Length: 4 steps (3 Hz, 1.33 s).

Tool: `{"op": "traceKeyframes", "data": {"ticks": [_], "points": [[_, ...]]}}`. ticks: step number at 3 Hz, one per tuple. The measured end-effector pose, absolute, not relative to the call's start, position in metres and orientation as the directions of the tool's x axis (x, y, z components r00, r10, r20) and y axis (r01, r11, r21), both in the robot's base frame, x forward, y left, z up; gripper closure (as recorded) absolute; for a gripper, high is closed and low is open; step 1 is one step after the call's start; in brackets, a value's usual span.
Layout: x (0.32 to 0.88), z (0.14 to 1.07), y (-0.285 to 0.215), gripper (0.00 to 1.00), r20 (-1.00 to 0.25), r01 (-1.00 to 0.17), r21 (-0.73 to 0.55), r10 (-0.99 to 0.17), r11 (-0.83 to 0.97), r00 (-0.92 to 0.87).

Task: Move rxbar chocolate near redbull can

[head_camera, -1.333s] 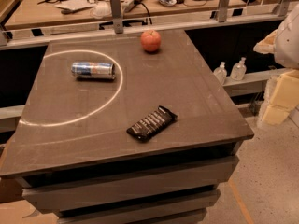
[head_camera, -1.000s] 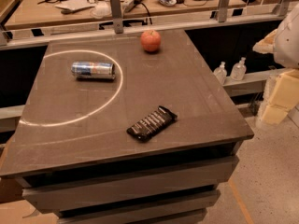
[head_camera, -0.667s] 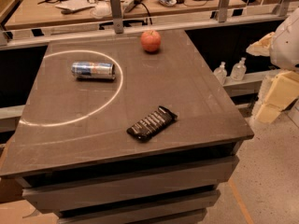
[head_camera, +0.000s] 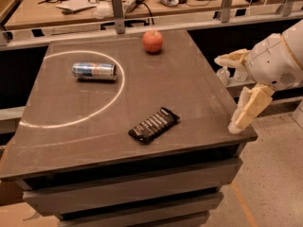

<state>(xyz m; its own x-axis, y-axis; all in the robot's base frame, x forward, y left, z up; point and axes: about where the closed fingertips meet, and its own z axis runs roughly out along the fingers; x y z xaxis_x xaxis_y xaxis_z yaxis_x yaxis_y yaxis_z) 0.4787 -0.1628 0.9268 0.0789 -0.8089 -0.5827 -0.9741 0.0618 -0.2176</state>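
The rxbar chocolate [head_camera: 154, 125], a flat black wrapped bar with pale lettering, lies at an angle near the front of the table [head_camera: 199, 93]. The redbull can [head_camera: 93, 71], silver and blue, lies on its side at the back left, inside a pale chalk arc. My gripper [head_camera: 226, 94] hangs at the table's right edge, to the right of the bar and apart from it. Its two cream fingers are spread wide and hold nothing.
A red apple [head_camera: 153, 41] stands at the back of the table. Behind it runs a rail with metal posts [head_camera: 117, 12], and a bench with cables and clutter. Small bottles [head_camera: 222, 74] stand low beside the table's right side. The floor is at the lower right.
My gripper has moved a little to the left, from beside the table to over its right edge. The bar, the can and the apple have not moved.
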Motion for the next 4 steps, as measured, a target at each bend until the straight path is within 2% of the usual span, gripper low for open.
{"op": "traceKeyframes", "data": {"ticks": [1,2,3,4], "points": [[0.478,0.932,-0.164,0.0,-0.565,-0.97,-0.234,-0.821,0.061,0.085],[0.486,0.924,-0.149,0.0,-0.626,-0.974,-0.227,-0.768,0.013,0.135],[0.502,0.907,-0.115,0.0,-0.722,-0.967,-0.216,-0.644,-0.138,0.253],[0.512,0.889,-0.087,0.0,-0.767,-0.943,-0.209,-0.555,-0.258,0.322]]}}
